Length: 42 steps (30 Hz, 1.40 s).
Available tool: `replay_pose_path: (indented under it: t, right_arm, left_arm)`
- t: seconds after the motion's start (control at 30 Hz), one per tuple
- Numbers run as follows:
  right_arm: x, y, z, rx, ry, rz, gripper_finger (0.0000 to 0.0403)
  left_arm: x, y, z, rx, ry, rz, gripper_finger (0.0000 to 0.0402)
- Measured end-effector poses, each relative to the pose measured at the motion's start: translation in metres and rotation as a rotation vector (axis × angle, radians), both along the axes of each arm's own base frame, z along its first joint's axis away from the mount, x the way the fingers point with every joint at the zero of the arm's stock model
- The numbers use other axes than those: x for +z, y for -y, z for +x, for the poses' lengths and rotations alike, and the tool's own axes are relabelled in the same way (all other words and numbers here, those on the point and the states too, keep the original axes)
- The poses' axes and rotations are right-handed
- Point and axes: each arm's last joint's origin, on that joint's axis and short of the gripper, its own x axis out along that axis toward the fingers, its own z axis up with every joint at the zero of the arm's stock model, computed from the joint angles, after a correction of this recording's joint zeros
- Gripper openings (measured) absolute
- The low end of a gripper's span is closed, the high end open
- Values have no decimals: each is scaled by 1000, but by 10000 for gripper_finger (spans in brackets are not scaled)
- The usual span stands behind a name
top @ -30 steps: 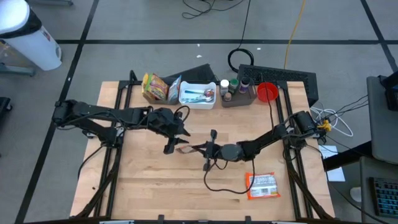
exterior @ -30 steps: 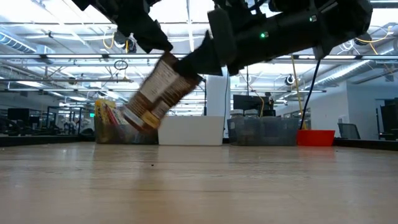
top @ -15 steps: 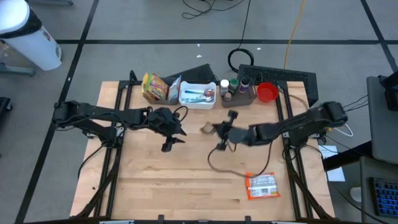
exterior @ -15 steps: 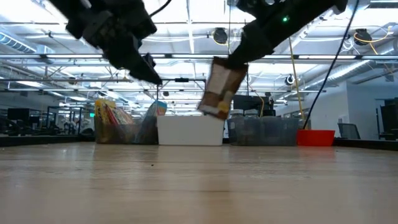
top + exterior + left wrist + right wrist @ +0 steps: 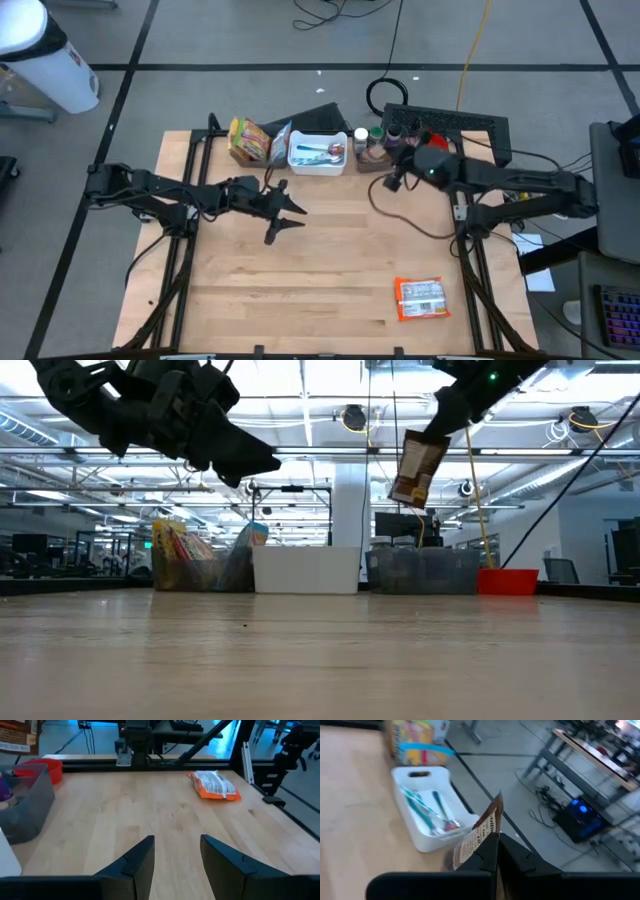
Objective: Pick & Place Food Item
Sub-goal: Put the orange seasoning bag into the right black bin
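Wooden tabletop [image 5: 320,270] lies under both arms. Over its middle the left gripper [image 5: 285,215] hovers, fingers spread and empty. Farther back the right gripper [image 5: 392,178] pinches a brown food packet [image 5: 418,467] above the grey bin [image 5: 385,158], beside the white tray [image 5: 316,152]; beyond, grey floor.

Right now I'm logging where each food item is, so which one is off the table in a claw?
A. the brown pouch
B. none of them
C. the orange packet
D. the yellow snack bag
A: the right claw is shut on the brown pouch, which hangs in the air above the grey bin, while the orange packet lies flat on the table.
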Motion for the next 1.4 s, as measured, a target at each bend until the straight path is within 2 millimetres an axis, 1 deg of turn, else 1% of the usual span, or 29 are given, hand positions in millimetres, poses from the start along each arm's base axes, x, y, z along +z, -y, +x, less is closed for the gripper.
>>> replay_pose_path:
  t: [0.13, 0.27, 0.4, 0.53, 0.67, 0.73, 0.9, 1.07, 1.27, 1.4]
  right_arm:
    - [1, 12, -12, -69, -18, 13, 0]
    - [-6, 24, -18, -122, -37, 89, 0]
    - [-13, 36, -16, -183, -62, 116, 0]
    - [-20, 49, -14, -237, -90, 131, 0]
    - [-28, 62, -12, -284, -119, 140, 0]
    - [-31, 69, -10, -301, -132, 136, 0]
    - [-42, 88, -6, -272, -145, 185, 0]
    - [-55, 105, -3, -254, -184, 220, 0]
    - [-73, 122, -1, -251, -255, 256, 0]
    - [-82, 131, 2, -241, -252, 277, 0]
  left_arm:
    - [0, 0, 0, 2, 0, 0, 164]
    - [2, 0, 0, -15, 22, -6, 163]
    - [7, 2, 1, -79, 76, -14, 163]
    - [7, 3, 1, -144, 81, 4, 164]
    - [0, 3, 5, -147, 69, 16, 164]
    - [-6, 2, 8, -129, 62, 14, 163]
    - [-20, -10, 18, 17, 65, 41, 164]
    - [-14, -23, 26, 86, 108, 36, 164]
    - [-14, -35, 25, 119, 111, 72, 164]
    - [-14, -40, 24, 136, 112, 88, 164]
